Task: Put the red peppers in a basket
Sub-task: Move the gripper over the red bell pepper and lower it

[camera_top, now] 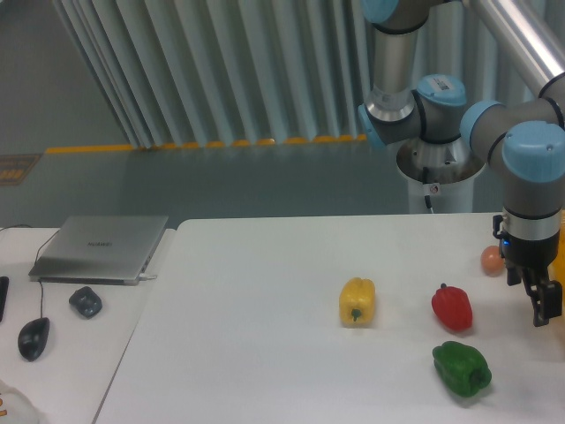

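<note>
Three peppers lie on the white table (265, 291): a yellow pepper (357, 301) toward the middle, the red pepper (452, 307) to its right, and a green pepper (462, 368) just in front of the red one, nearer the camera. The red pepper rests on the tabletop, apart from the other two and touched by nothing. A small orange-pink fruit (491, 260) sits behind and to the right of it. The arm reaches down at the right edge of the view, and its gripper (541, 305) hangs to the right of the red pepper, apart from it, with nothing seen in its hold; how far its fingers are parted I cannot tell, as they are dark and partly cut by the frame. A sliver of the yellow-orange basket (560, 252) shows at the right border behind the arm. On the lower desk to the left are a closed laptop (101, 248) and a black mouse (33, 338).
</note>
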`<control>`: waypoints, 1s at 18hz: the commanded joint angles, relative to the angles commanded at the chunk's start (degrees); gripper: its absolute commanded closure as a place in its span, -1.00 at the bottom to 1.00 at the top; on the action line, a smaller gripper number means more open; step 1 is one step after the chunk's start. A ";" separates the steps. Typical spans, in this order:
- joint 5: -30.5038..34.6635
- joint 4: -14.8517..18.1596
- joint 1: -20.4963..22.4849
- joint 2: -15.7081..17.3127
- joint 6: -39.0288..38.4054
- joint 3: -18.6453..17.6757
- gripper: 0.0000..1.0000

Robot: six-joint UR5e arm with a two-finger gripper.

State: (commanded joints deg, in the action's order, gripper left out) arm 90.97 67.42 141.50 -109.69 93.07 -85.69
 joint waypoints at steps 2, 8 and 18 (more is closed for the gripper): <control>-0.17 0.00 0.00 0.00 -0.52 0.08 -1.00; 0.00 0.08 -0.09 0.26 -3.15 -0.61 -1.00; -4.31 -6.68 2.46 0.79 -7.38 -4.49 -1.00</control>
State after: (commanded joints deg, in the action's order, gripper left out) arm 86.65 60.73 143.96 -108.90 85.69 -90.18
